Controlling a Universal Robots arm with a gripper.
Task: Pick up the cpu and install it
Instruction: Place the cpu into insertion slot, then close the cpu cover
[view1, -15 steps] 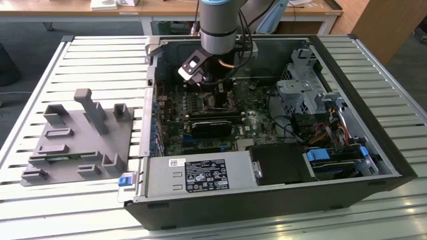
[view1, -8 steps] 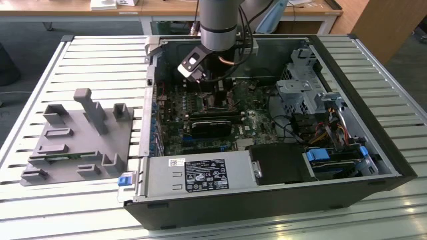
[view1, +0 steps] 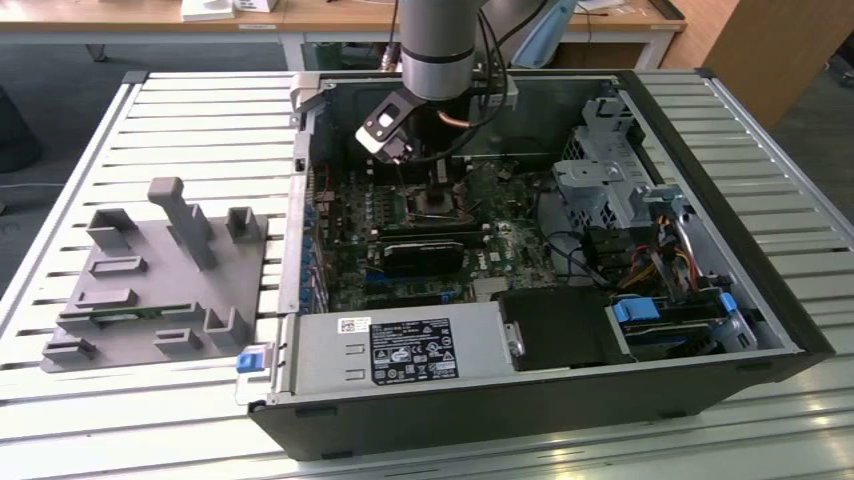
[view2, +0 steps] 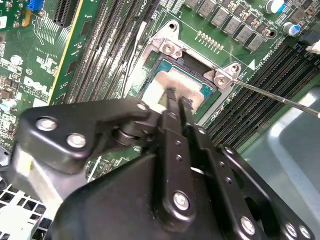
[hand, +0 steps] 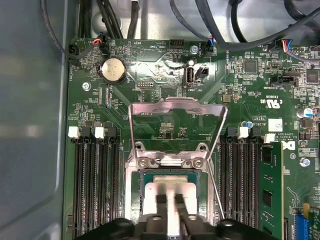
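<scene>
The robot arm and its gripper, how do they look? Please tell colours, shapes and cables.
The arm is a silver-grey cylinder with darker bands. Black cables run down beside it. A black-and-white box sits at the wrist. The gripper is matt black, built of flat, rounded linkage plates joined by silver screw heads.
</scene>
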